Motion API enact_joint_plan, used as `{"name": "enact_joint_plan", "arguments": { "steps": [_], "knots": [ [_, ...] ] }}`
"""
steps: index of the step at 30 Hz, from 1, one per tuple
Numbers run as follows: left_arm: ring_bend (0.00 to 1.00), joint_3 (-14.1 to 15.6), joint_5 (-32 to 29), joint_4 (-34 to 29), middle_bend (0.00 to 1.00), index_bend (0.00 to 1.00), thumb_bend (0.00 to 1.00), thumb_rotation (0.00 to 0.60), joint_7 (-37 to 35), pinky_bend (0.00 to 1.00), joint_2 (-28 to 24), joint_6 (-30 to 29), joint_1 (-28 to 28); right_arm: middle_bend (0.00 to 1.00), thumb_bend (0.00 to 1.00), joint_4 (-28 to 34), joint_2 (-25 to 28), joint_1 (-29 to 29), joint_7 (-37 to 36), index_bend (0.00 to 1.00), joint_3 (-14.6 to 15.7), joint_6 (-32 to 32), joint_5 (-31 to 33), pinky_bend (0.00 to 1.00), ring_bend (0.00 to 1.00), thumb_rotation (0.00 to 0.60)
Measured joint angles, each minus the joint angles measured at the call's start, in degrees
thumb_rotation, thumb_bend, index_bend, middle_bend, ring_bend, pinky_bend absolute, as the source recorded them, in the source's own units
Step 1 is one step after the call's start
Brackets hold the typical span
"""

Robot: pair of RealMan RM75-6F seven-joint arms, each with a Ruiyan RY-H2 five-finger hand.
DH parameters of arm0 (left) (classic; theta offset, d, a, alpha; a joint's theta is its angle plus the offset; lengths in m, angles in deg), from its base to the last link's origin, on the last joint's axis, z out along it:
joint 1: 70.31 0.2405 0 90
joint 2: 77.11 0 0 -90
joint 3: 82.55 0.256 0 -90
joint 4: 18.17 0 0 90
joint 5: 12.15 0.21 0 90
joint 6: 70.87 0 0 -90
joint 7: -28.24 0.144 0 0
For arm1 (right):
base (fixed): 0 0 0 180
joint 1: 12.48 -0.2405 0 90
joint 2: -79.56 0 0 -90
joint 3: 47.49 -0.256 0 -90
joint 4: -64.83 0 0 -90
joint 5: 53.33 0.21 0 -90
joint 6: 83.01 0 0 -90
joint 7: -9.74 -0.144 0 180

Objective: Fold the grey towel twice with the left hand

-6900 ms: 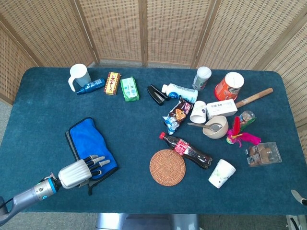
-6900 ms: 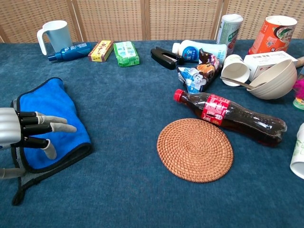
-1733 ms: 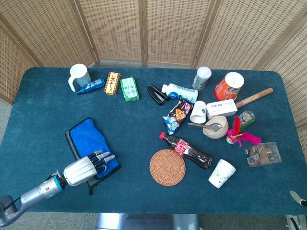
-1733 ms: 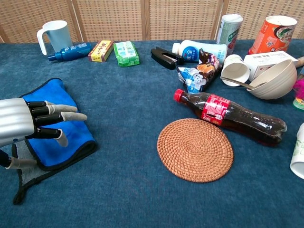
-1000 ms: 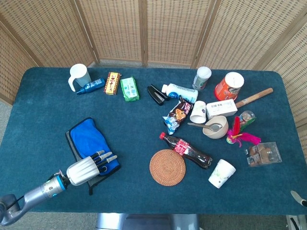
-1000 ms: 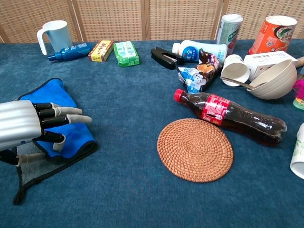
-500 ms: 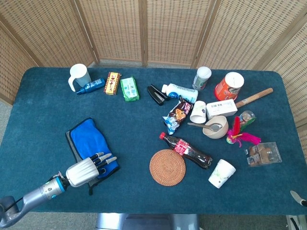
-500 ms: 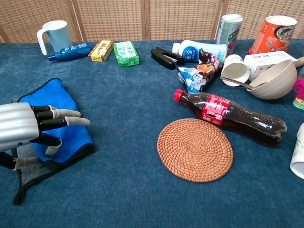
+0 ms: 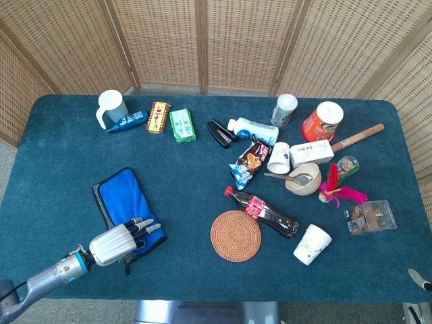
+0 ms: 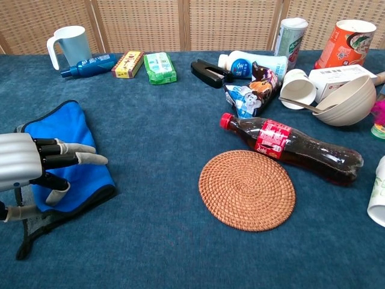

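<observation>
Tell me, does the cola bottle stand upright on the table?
No, the cola bottle lies on its side on the table, just behind the round woven coaster, with its red cap pointing left.

One towel [image 9: 123, 200], two paper cups [image 9: 278, 157], one mug [image 9: 111, 107].

Cola bottle [image 10: 293, 146] lying beside woven coaster [image 10: 246, 189]

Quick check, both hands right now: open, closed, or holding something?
Left hand: open, fingers spread over the near end of the towel, gripping nothing that shows.
Right hand: only fingertips in view, at the edge of the head camera picture.
</observation>
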Motion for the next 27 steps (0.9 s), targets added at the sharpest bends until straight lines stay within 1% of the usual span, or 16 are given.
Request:
{"name": "enact_joint_plan", "arguments": {
  "steps": [5,10,21,27],
  "knots": [
    [0.00,0.3,-0.6,-3.0,0.00,0.58,0.47,0.600,1.5,0.21,-2.1,2.5,-0.6,0.00,0.00,0.0,0.0,0.0,-0.1,0.00,0.0,0.1,0.0,0.00,0.00,0.600],
    [0.00,0.5,-1.0,-4.6,0.00,0.59,0.47,0.600,2.0,0.21,-3.2,3.7,-0.8,0.00,0.00,0.0,0.1,0.1,-0.1,0.00,0.0,0.1,0.0,0.00,0.00,0.600],
    [0.00,0.6,-0.9,-5.8,0.00,0.62,0.47,0.600,1.9,0.21,-4.1,4.5,-0.9,0.00,0.00,0.1,0.1,0.0,0.0,0.00,0.0,-0.1,0.1,0.00,0.00,0.600],
    [0.00,0.8,-0.6,-5.9,0.00,0.61,0.47,0.600,1.6,0.21,-4.5,4.3,-0.8,0.00,0.00,0.2,0.1,-0.1,0.1,0.00,0.0,-0.2,0.2,0.00,0.00,0.600]
  ]
}}
